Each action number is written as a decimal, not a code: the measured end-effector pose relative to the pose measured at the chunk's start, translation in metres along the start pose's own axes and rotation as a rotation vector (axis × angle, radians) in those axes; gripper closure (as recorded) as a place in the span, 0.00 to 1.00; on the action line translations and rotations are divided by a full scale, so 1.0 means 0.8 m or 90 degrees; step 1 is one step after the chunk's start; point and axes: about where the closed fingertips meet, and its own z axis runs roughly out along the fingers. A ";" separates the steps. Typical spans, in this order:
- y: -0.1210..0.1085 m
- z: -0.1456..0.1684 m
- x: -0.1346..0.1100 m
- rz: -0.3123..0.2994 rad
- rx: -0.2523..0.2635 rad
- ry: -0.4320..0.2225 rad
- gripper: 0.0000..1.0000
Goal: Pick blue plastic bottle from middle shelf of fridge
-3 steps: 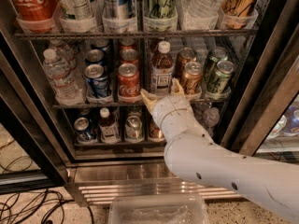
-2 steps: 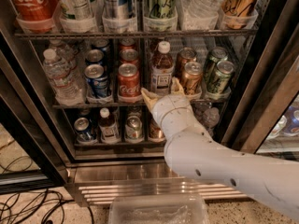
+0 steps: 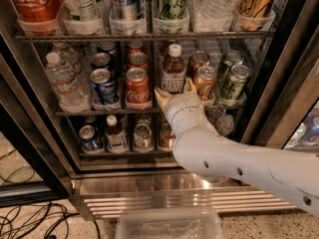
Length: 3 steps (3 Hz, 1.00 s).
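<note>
The blue plastic bottle stands upright at the front of the middle shelf of the fridge. It has a white cap, dark reddish-brown shoulders and a white-and-blue label. My gripper is right in front of the bottle's base, at the shelf's front rail. It is open, with one tan fingertip to the left of the bottle and the other to its right. The white arm comes in from the lower right and hides the bottle's foot.
Red, blue, gold and green cans flank the bottle closely. Crinkled water bottles stand at the left. A smaller white-capped bottle sits on the lowest rack. A clear bin lies on the floor, cables at the left.
The gripper has edged slightly in toward the bottle's base. Bottle and cans have not moved.
</note>
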 end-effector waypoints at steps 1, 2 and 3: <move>-0.001 0.002 0.002 0.005 0.000 0.003 0.54; 0.003 0.004 0.006 0.018 -0.018 0.012 0.77; 0.003 0.004 0.006 0.018 -0.018 0.012 0.99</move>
